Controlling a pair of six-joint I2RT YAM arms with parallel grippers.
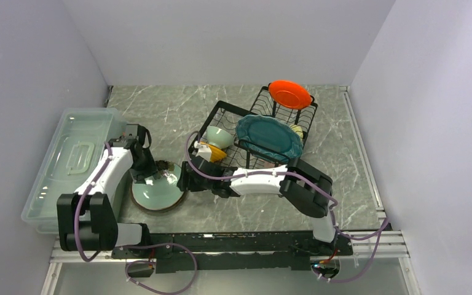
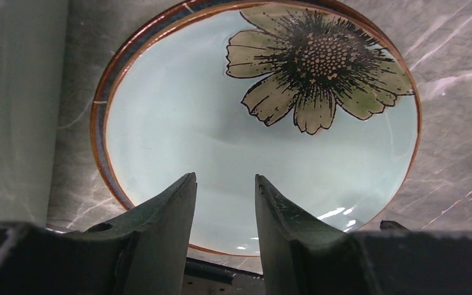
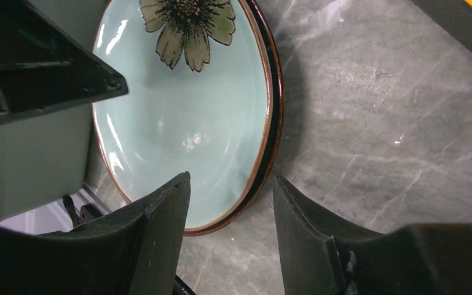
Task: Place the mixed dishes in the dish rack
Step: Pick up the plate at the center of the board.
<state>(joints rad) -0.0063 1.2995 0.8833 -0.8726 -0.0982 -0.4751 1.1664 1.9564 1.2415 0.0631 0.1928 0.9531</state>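
A pale teal plate with a dark flower and a brown rim (image 1: 160,192) lies flat on the table, left of the black wire dish rack (image 1: 224,114). My left gripper (image 1: 144,174) hangs over the plate's left part, open and empty; in the left wrist view the gripper (image 2: 225,178) has the plate (image 2: 221,117) below it. My right gripper (image 1: 183,178) is open at the plate's right edge; in the right wrist view the gripper (image 3: 232,178) straddles the plate (image 3: 184,117) at its rim. The rack holds a large teal plate (image 1: 269,136), a small orange-red plate (image 1: 290,94), a pale green bowl (image 1: 219,136) and an orange-yellow bowl (image 1: 217,153).
A clear plastic lidded bin (image 1: 74,160) stands close along the plate's left side, beside the left arm. The rack's corner (image 3: 461,18) is near the right gripper. Grey walls enclose the table on three sides.
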